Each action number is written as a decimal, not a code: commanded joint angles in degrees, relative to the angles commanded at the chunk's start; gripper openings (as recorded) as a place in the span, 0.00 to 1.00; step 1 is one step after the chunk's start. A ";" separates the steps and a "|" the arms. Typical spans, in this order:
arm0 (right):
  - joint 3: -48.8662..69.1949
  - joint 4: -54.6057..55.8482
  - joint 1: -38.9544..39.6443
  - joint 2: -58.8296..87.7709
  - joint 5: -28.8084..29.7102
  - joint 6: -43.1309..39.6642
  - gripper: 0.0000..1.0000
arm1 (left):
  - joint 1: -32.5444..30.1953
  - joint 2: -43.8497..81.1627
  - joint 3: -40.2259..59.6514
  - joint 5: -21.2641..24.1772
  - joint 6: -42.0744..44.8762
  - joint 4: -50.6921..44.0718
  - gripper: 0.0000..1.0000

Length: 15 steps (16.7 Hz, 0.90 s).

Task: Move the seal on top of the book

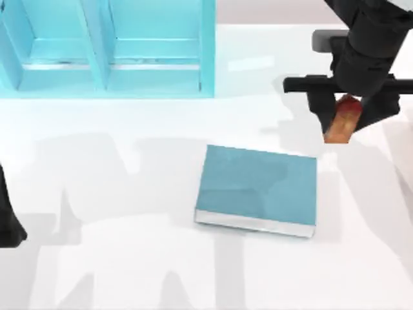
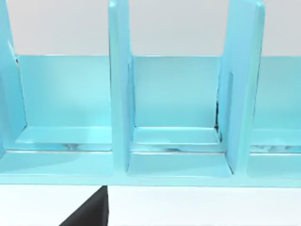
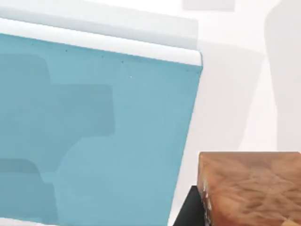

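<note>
Amber seal (image 3: 249, 188) (seemingly tool-gripped (image 1: 345, 119))

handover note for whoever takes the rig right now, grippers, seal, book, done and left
Right gripper: shut on the seal, held above the table off the book's far right corner.
Left arm: parked at the table's left edge.
The book lies flat mid-table, its cover bare. The blue shelf stands at the far left.
Done: seal grasped and lifted.
Left: carry it over the cover, set it down, release.
</note>
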 joint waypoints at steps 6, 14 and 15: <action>3.45 3.70 13.34 8.78 1.22 14.27 0.00 | 0.00 0.00 0.00 0.00 0.00 0.00 1.00; 4.11 2.98 13.61 8.98 1.21 14.61 0.00 | 0.00 0.00 0.00 0.00 0.00 0.00 1.00; 4.40 2.77 13.64 8.95 1.27 14.59 0.00 | 0.00 0.00 0.00 0.00 0.00 0.00 1.00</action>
